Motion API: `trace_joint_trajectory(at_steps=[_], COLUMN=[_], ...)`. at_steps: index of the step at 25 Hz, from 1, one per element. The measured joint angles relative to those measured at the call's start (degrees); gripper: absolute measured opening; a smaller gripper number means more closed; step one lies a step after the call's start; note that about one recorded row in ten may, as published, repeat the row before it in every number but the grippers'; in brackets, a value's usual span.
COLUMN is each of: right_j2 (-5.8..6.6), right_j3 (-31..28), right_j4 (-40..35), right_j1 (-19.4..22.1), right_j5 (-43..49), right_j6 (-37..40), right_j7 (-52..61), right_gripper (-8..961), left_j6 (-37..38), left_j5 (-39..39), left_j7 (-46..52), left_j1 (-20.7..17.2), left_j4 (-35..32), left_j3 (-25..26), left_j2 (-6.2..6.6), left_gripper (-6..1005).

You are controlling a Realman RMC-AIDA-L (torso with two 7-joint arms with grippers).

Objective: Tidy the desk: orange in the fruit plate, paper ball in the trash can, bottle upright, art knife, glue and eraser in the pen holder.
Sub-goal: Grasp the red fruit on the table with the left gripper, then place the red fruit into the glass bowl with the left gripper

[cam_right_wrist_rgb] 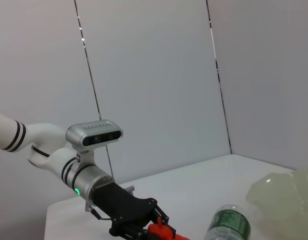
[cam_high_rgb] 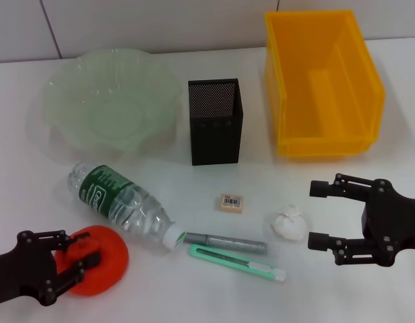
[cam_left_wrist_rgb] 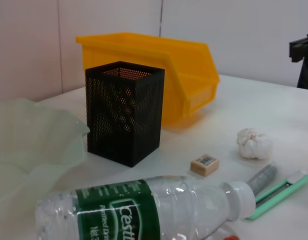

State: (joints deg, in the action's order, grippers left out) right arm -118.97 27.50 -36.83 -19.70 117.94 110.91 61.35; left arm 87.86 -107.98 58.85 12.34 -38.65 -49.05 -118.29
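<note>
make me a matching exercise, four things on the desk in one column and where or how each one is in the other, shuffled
Things:
1. bottle
2. orange
3. paper ball
4. trash can

States:
a. standing at the back on the robot's right
b. lying on its side
c. between the left gripper's fingers
d. on the desk just ahead of the open right gripper

Pairs: 1-b, 2-c, 3-d, 4-a

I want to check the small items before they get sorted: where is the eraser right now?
In the head view the eraser lies on the desk near the middle, in front of the pen holder, between the bottle and the paper ball.
</note>
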Motion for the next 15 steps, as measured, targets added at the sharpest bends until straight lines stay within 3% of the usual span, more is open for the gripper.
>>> trace_joint_trajectory(at_steps=[5, 7, 10, 15], right_j2=[-0.11, -0.12, -0.12, -0.12], right_j3=[0.0, 0.0, 0.0, 0.0], right_j4=[0.1, 0.1, 0.1, 0.4], right_j1=[0.0, 0.1, 0.1, 0.1], right_j5=[-0.1, -0.2, -0.2, -0.3], right_j6=[0.0, 0.0, 0.2, 0.4], right_j7=[0.0, 0.0, 0.0, 0.0], right_gripper=[834, 834, 834, 833], left_j6=[3.0, 7.7, 9.3, 2.2], left_j5=[1.1, 4.5, 8.8, 16.2], left_j7=[0.7, 0.7, 1.1, 4.6], left_j1=[0.5, 1.4, 2.9, 9.5], left_j4=[-0.6, -2.0, -2.8, -1.8], left_j3=[1.0, 3.8, 6.9, 9.9], left_j2=[0.1, 0.22, 0.1, -0.23], left_gripper=[466, 266, 219, 167])
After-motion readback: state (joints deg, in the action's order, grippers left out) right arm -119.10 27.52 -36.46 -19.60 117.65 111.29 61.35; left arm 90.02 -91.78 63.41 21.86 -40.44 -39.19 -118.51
